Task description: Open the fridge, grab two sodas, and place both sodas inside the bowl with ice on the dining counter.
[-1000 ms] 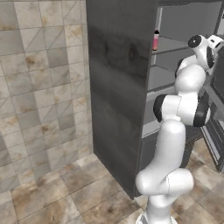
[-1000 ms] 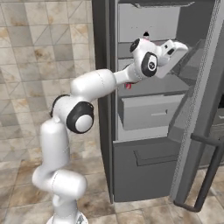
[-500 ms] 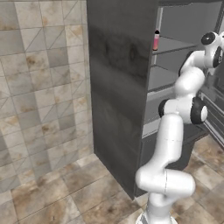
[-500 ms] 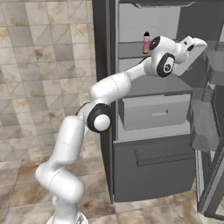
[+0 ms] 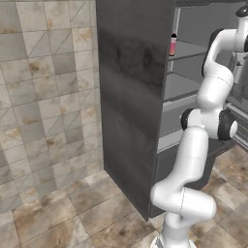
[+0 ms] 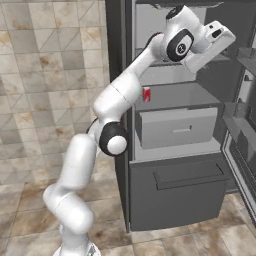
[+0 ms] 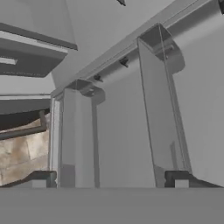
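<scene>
The fridge [image 5: 131, 97] stands open, its pale grey shelves showing. A slim pink soda [image 5: 173, 44] with a dark cap stands at the front left of an upper shelf. A second soda [image 6: 146, 94], red, sits on the shelf above the drawer, partly behind my arm. My gripper [image 6: 220, 37] is up at the upper shelf's height, to the right of both sodas and pointing toward the open door [image 6: 245, 125]. In the hand view my gripper [image 7: 109, 179] is open, fingertips [image 7: 40, 179] wide apart with nothing between them. The bowl with ice and the dining counter are out of view.
A closed grey drawer [image 6: 175, 127] and a lower freezer front [image 6: 180, 185] fill the fridge's lower half. The door's inner side carries clear bins [image 7: 157, 109]. A tiled wall [image 5: 43, 97] and tiled floor [image 5: 58, 218] lie to the left.
The fridge door has swung further open to the right. My hand has moved up and to the right, away from the door edge, with its jaws spread wider.
</scene>
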